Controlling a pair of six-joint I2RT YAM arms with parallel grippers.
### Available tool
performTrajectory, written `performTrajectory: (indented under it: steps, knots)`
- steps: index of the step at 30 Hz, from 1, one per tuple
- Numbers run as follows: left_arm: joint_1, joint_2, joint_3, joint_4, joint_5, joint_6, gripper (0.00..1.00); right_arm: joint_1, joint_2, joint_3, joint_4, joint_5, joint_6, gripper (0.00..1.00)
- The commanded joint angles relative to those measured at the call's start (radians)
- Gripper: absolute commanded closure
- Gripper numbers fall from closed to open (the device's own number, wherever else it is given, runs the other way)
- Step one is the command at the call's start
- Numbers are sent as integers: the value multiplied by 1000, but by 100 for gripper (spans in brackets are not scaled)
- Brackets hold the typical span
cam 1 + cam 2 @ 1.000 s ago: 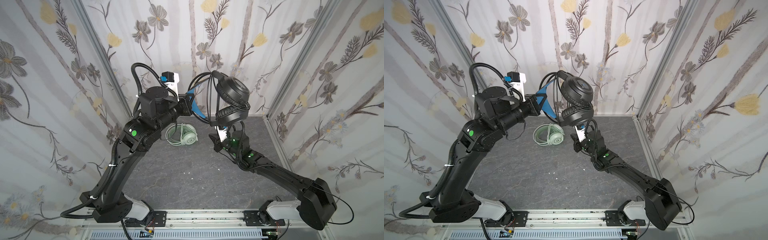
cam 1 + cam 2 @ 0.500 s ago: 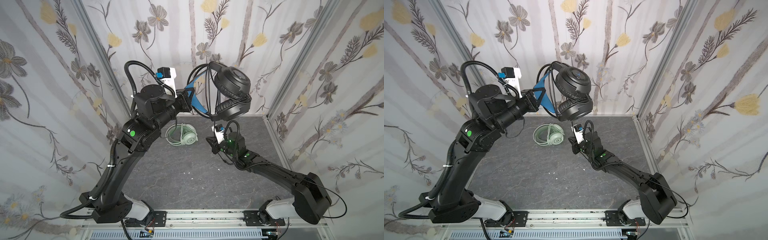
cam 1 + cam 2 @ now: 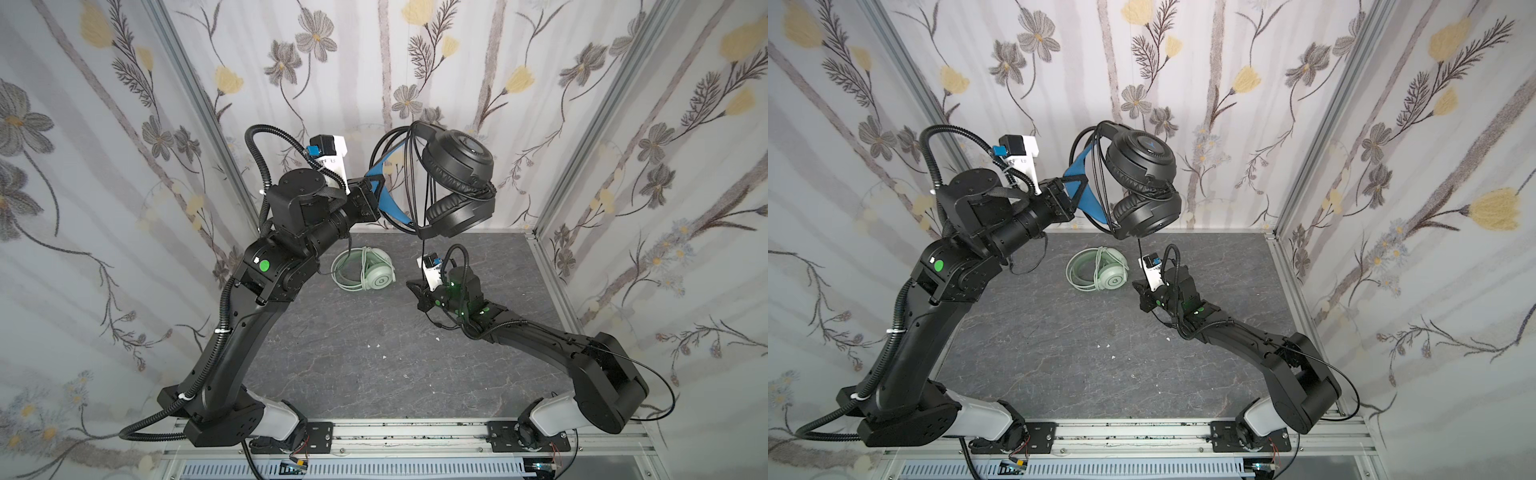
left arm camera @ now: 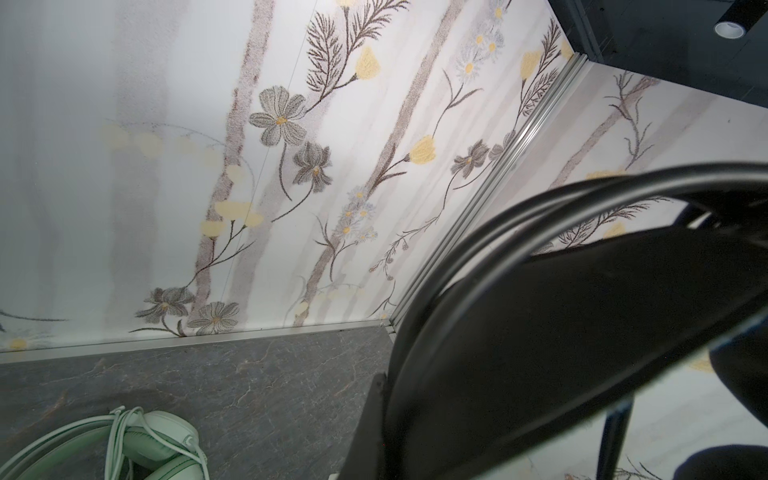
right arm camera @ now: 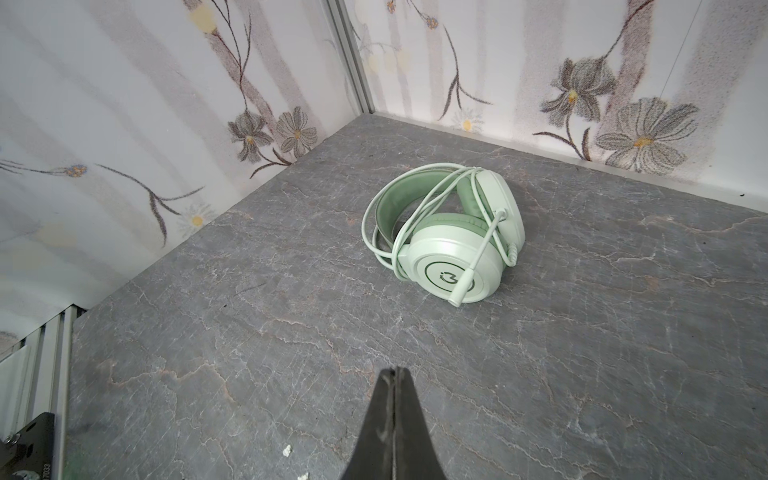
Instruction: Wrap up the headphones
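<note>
The dark grey, veined stone-look surface (image 3: 332,374) carries a pale mint green over-ear headset (image 3: 376,279) lying on its side toward 12 o'clock, its whitish cable (image 5: 364,226) looped around the headband. Tiny white specks (image 3: 376,345) lie near the middle.

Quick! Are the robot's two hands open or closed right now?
Left gripper: closed on the black headphones, gripping the blue headband.
Right gripper: closed, nothing seen between its jaws.

Mint headset (image 5: 446,245) on tbl (image 5: 249,332); R pincer (image 5: 393,372) closed
</note>
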Motion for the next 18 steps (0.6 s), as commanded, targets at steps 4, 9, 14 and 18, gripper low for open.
performTrajectory:
  steps: [4,9,14,18]
  knots:
    - [52,29,35,145,-47,-56,100,79,-67,-7,-102,54,-61,100]
    - [90,63,70,126,-82,-34,100,167,-110,-30,-138,102,-69,100]
    - [116,71,71,99,-141,12,100,207,-150,-31,-182,133,-83,100]
    - [136,79,49,103,-184,38,100,238,-174,-33,-226,152,-100,100]
